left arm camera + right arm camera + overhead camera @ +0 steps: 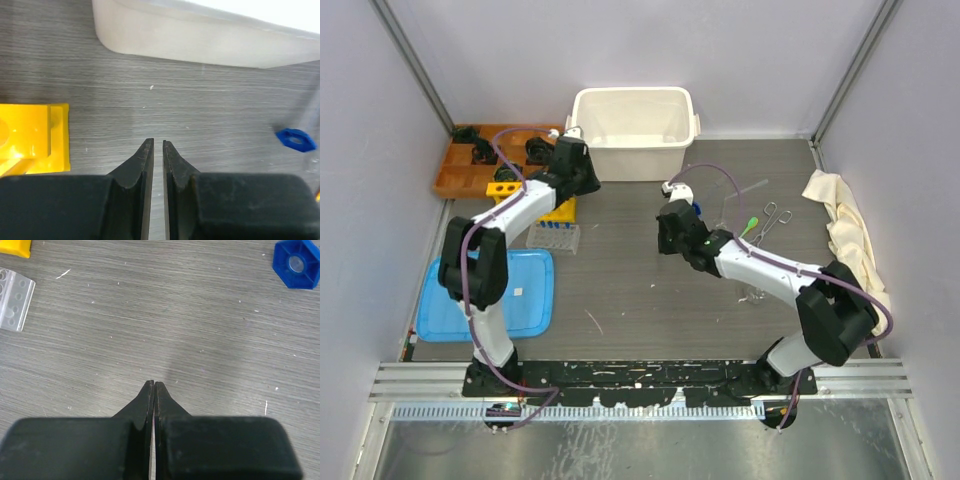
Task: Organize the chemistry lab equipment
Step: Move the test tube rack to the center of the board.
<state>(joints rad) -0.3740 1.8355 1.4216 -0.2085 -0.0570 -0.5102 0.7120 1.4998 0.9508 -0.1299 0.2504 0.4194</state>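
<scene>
Left wrist view: my left gripper [155, 145] has its jaws parted by only a thin slit, with nothing between them and bare table [210, 100] ahead. The yellow tube rack [30, 132] sits at the left edge of the frame and the white bin [200, 42] runs across the top. A blue cap [296, 140] lies at the right edge. The pale streak above it may be a glass tube, but I cannot tell.

Right wrist view: my right gripper [152, 385] is pressed fully together and holds nothing. A blue cap [296, 262] lies in the upper right corner, and I cannot say whether it is the same one. A clear holed block [15, 297] sits at the upper left.

Top view: the rack lies left of centre, just below the bin, partly under my left arm. The forceps [775, 218] and green spoon [752, 225] lie right of centre, near the cloth [845, 225]. Faint glass pieces [755, 295] lie close beside my right forearm.

My worries from here:
- Coming down on a cap with jaws this tight would probably just shove it away, so I'd spread them first.
- The glass is hard to make out on this table, and a swing of the right forearm could knock it rolling.
- The left arm is close to the bin, and a careless reach could bump its wall.
</scene>
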